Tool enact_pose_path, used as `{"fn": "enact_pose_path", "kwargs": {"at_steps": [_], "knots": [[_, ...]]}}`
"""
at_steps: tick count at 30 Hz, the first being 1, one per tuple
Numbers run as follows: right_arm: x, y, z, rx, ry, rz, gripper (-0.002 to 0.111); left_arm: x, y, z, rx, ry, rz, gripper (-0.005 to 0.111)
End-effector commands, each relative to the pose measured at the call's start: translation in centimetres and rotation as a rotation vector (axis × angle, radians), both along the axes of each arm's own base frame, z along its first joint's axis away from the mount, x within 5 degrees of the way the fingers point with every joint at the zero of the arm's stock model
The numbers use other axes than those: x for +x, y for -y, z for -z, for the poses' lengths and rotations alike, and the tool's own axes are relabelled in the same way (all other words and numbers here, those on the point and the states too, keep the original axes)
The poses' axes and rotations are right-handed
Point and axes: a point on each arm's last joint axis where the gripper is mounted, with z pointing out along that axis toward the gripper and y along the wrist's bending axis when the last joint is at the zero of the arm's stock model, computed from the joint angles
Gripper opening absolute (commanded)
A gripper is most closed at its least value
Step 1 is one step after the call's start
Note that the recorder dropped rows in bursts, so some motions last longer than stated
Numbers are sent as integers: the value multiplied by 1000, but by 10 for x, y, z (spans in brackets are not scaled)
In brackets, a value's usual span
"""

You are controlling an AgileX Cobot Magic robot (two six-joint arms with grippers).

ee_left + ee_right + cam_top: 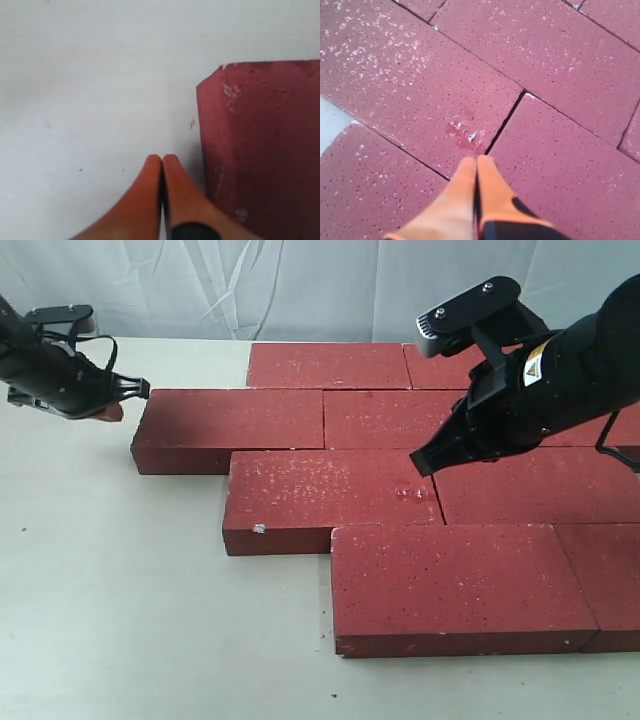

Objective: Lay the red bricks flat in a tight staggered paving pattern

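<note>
The left end effector (162, 160) is clenched and empty, low over the bench (120, 590) beside a brick end. The right end effector (476, 161), also clenched and empty, slants down over a joint in the red bricks (450, 575), which lie flat in staggered rows.

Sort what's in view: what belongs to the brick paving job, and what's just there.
Belongs to the job: red bricks; left pincer, shut, beside the bricks; right pincer, shut, over the bricks.
Just there: table; curtain behind.
</note>
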Motion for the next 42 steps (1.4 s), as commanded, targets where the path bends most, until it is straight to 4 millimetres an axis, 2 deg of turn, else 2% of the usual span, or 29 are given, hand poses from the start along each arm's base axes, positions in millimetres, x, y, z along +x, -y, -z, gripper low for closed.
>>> {"fn": "enact_pose_path", "kwargs": {"at_steps": [1, 2, 5, 9, 12, 16, 19, 24, 27, 33, 42], "knots": [[0, 2, -2, 8, 16, 5, -1, -4, -6, -36, 20, 78, 11, 0], [1, 2, -3, 11, 22, 5, -1, -9, -6, -52, 32, 96, 32, 0], [1, 1, -1, 9, 14, 6, -1, -24, -5, -74, 10, 124, 11, 0], [8, -2, 7, -60, -94, 5, -1, -64, 11, -99, -31, 71, 78, 0], [17, 12, -1, -122, -190, 56, -1, -95, 20, -123, -64, 95, 107, 0], [23, 59, -3, -157, -304, 214, -1, -130, 18, -144, -53, 107, 119, 0], [20, 101, -12, -131, -334, 361, -1, -149, 8, -153, 44, 94, 93, 0], [5, 136, -37, -26, -157, 546, -1, -164, -1, -175, 118, 184, 45, 0], [-11, 147, -53, 24, 8, 593, -1, -175, 0, -191, 98, 267, 31, 0], [-51, 146, -77, 87, 333, 574, -1, -213, -3, -206, 76, 454, -1, 0], [-103, 143, -93, 146, 555, 558, -1, -274, -5, -216, 47, 590, -15, 0]]}}
